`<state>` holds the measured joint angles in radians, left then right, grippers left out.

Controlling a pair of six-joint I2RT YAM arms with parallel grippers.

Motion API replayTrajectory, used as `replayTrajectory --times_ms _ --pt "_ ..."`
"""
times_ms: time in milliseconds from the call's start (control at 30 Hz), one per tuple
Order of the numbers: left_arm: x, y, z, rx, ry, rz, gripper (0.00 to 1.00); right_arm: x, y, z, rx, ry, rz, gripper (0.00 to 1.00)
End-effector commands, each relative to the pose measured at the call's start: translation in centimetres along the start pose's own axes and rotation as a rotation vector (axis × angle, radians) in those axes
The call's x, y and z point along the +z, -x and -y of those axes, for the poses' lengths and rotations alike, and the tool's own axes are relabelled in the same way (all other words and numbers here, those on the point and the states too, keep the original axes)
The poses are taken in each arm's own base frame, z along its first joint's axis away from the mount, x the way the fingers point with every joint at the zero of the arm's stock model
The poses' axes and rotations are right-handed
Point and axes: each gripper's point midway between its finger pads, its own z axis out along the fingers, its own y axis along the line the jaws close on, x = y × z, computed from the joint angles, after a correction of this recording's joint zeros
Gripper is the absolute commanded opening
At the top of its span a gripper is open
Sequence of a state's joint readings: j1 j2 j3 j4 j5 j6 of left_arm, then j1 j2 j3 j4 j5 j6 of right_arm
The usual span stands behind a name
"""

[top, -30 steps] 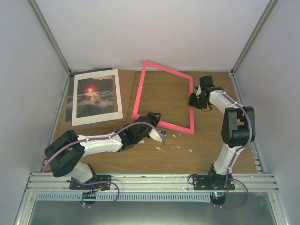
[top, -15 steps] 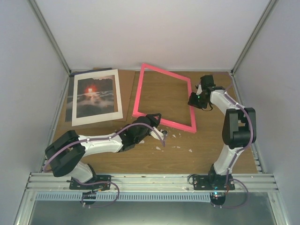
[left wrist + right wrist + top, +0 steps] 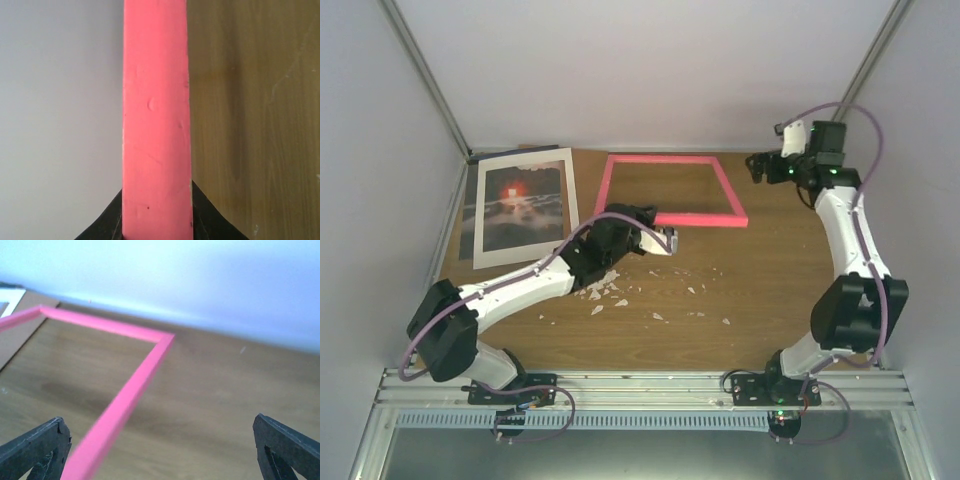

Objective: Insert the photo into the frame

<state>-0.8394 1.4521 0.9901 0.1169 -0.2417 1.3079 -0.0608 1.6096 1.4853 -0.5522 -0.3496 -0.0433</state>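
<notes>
Frame is at the back middle of the table. The left gripper pinches its near rail, jaws closed narrow on it. The right gripper stands wide open and holds nothing, apart from the frame. The photo lies at the back left, inside a white border.

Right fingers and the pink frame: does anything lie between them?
Only bare wooden table, as the top view shows, lies between the open right fingers and the frame; the right wrist view agrees.
</notes>
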Motion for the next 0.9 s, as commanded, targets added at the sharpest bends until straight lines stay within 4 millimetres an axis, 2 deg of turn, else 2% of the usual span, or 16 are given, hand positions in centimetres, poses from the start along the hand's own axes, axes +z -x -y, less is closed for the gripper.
replayTrajectory --times_ms 0,100,167,267,367,467,567,667,800,867 --pt "-2.1 -0.1 -9.6 -0.256 0.163 0.062 0.00 -5.7 6.3 -0.1 -0.277 0.008 0.204 1.00" --pt "-2.3 -0.4 -12.3 -0.389 0.121 0.077 0.00 -8.3 7.9 -0.6 -0.328 0.016 0.235 1.00" --pt "-3.1 -0.4 -14.8 -0.492 0.125 0.115 0.00 -9.9 8.4 -0.7 -0.338 -0.008 0.266 1.00" --pt "-4.4 -0.1 -17.6 -0.576 0.137 0.173 0.00 -12.7 8.9 -1.2 -0.373 -0.076 0.369 1.00" --pt "-6.1 0.9 -19.9 -0.639 0.147 0.257 0.00 -15.8 9.3 -2.7 -0.432 -0.107 0.517 1.00" --pt "-7.5 1.7 -21.5 -0.714 0.140 0.319 0.00 -17.5 9.7 -4.7 -0.452 -0.063 0.610 0.99" --pt "-8.7 2.7 -22.6 -0.795 0.100 0.385 0.00 -18.6 10.9 -6.6 -0.516 -0.080 0.691 0.97" --pt "-9.4 3.6 -22.5 -0.894 0.032 0.438 0.00 -19.4 12.5 -8.2 -0.598 -0.136 0.759 0.94" --pt "-10.0 4.6 -22.0 -0.986 -0.052 0.489 0.00 -19.6 13.1 -10.1 -0.671 -0.126 0.778 0.89" --pt "-10.7 5.3 -22.0 -0.996 -0.082 0.525 0.00 -19.6 13.4 -10.3 -0.698 -0.161 0.785 0.87"
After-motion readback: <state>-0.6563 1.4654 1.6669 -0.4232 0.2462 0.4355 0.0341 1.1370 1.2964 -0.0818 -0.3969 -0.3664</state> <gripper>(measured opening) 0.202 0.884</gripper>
